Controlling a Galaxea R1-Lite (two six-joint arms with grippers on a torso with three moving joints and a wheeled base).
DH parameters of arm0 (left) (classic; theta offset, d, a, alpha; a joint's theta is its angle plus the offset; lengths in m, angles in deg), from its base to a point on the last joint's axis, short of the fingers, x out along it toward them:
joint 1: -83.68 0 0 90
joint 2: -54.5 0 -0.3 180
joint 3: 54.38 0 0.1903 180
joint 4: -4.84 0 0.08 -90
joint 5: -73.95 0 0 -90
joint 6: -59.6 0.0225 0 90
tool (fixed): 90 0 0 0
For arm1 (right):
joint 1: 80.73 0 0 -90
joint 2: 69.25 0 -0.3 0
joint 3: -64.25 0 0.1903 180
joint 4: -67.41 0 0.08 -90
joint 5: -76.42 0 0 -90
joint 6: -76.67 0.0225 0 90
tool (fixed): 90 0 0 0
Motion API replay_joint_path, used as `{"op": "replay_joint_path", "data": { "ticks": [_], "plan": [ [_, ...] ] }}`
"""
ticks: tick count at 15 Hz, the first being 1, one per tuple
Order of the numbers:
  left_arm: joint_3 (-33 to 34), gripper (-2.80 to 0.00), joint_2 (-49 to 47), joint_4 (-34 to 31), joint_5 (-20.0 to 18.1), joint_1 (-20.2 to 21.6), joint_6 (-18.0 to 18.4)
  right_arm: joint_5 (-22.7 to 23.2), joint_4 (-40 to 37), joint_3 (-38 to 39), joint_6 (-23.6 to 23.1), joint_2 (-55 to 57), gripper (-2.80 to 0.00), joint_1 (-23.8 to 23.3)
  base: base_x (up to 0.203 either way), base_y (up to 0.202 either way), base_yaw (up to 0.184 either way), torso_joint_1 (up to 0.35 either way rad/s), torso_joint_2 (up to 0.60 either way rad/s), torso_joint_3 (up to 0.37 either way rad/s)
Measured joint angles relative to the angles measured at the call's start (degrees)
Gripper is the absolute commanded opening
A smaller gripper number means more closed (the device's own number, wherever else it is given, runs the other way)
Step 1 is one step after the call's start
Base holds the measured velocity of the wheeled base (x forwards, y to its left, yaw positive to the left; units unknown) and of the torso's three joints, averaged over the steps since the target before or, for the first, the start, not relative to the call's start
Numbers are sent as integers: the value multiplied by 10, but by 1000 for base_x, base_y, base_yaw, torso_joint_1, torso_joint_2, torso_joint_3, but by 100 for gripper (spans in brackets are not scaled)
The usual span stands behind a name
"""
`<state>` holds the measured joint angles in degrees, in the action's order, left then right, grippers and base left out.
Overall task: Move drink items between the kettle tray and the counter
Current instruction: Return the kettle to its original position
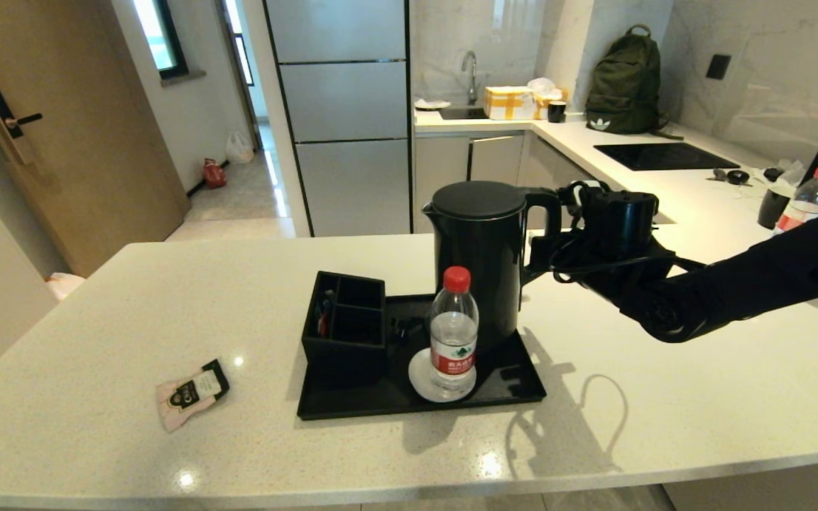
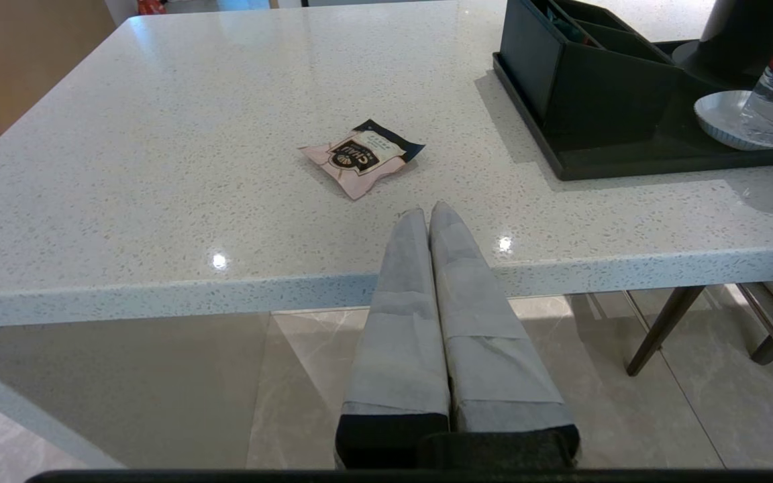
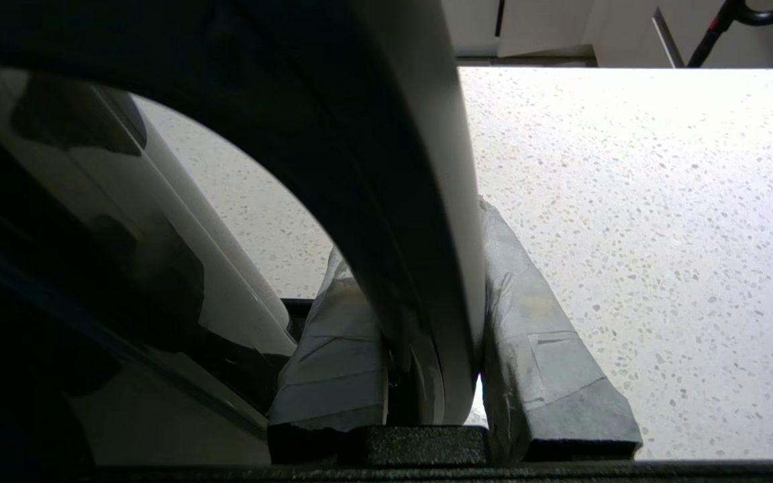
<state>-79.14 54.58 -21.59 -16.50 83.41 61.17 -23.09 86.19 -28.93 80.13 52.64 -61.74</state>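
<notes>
Reaching in from the right edge of the surface (image 1: 593, 426), the right claw (image 1: 547, 245) is clenched on the loop handle of the kettle (image 1: 480, 262); the right wrist view shows its taped fingers (image 3: 541, 335) pressed on either side of the handle. The kettle stands upright at the far right corner of the tray (image 1: 508, 383), which lies near the middle of the surface. On the tray's left side sits the compartmented box (image 1: 345, 319), and at its near edge a bottle (image 1: 453, 330) with a red cap stands on a small white saucer (image 1: 420, 376), just in front of the kettle. The pink sachet (image 1: 191, 394) lies flat on the surface, well to the left of the tray and near the surface's front edge. The left claw (image 2: 430, 218) hangs just off that front edge, above the rim and pointing toward the sachet, its fingers pressed together and grasping nothing
</notes>
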Motion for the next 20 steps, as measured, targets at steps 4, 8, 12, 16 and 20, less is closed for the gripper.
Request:
{"op": "replay_joint_path", "data": {
  "ticks": [4, 8, 12, 16, 20],
  "plan": [
    [0, -280, 0, 0, 0, 0, 0, 0, 2, -4, 1, 9, -280, 2, 0, 0, 0, 0, 0, 0],
    [0, -280, 0, 0, 0, 0, 0, 0, 5, -4, 4, 18, -280, 13, 0, 0, 0, 0, 0, 0],
    [0, -280, 0, 0, 1, 0, 0, -1, 3, 0, 5, 19, -280, 18, 0, 0, 0, 0, 0, 0],
    [0, -280, 0, 0, 0, 0, 0, 0, -1, 2, 6, 16, -280, 21, 0, 0, 0, 0, 0, 0],
    [0, -280, 0, 0, 0, -1, 0, 1, 1, -4, 7, 25, 0, 20, 0, 0, 0, 0, 0, 0]
  ]
}}
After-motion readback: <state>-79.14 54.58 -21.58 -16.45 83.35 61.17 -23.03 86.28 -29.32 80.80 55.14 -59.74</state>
